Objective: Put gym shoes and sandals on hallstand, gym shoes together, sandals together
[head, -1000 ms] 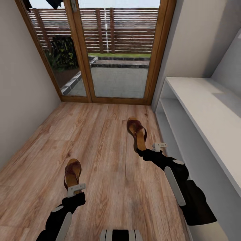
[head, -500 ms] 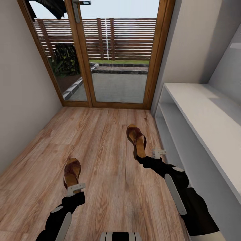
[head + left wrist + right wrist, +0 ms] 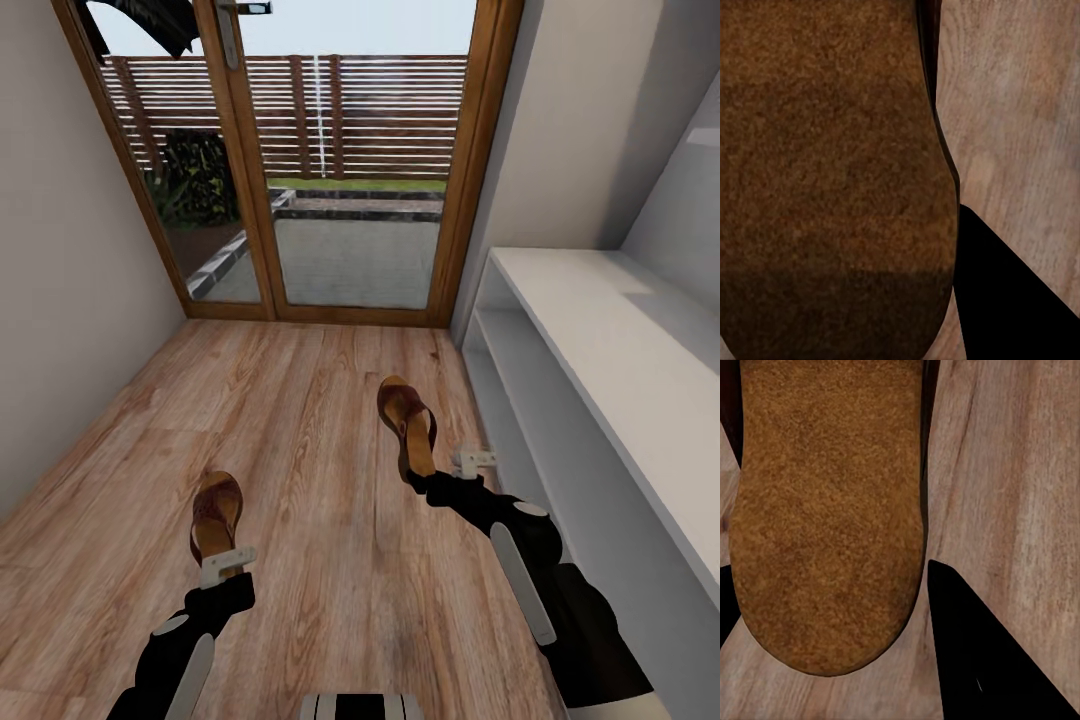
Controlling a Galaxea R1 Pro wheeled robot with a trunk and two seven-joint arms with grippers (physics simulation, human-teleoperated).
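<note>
- Your left arm (image 3: pixel 190 640) reaches forward and down from the lower left, wrist low over the floor (image 3: pixel 300 400), with the left gripper (image 3: pixel 222 560) right at the heel of the left sandal (image 3: pixel 216 515).
- Your right arm (image 3: pixel 520 550) stretches further ahead along the rack (image 3: pixel 600 340), forearm angled in toward the middle, and the right gripper (image 3: pixel 432 470) is at the heel of the right sandal (image 3: pixel 407 420).
- From the head camera, each wrist covers its own fingers.
- The left wrist cam is nearly all tan footbed (image 3: pixel 832 172), super close, with one dark finger (image 3: pixel 1012 300) poking in beside it over the wood. The other finger isn't clear, but the gripper is holding the sandal.
- The right wrist cam shows the rounded heel end of the footbed (image 3: pixel 832 525) with a dark finger (image 3: pixel 982 660) just beside it and a dark sliver at the opposite edge. It looks like the heel sits between the fingers, and they're holding it.
- Both sandals are held up off the floor, well apart from each other. The right one is nearer the rack and further toward the glass door (image 3: pixel 330 160).
- The rack's near end is cut off by the frame edge, and its lower shelves are mostly hidden at this angle.
</note>
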